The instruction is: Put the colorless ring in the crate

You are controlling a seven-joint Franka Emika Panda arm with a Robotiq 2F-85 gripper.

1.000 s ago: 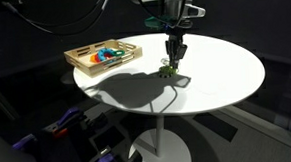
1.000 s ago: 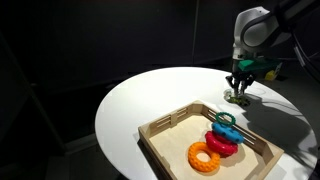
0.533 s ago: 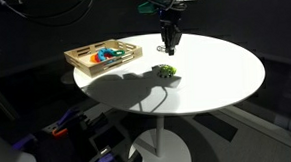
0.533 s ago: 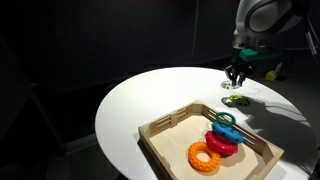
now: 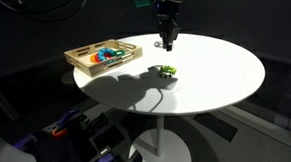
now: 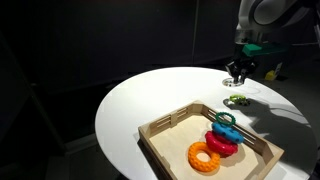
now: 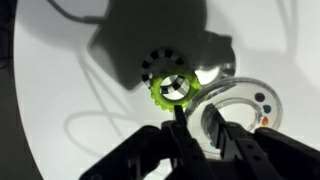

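Fingers partly hide the colorless ring they pinch, above green ring.

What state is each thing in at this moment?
gripper: above the table, apparently shut on the colorless ring
colorless ring: held in the gripper, off the table
green ring: resting on the black-and-white ring, free
crate: on the table, holding coloured rings

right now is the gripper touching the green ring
No, in an exterior view the gripper hangs above the green ring resting on the black-and-white ring, with a gap between.
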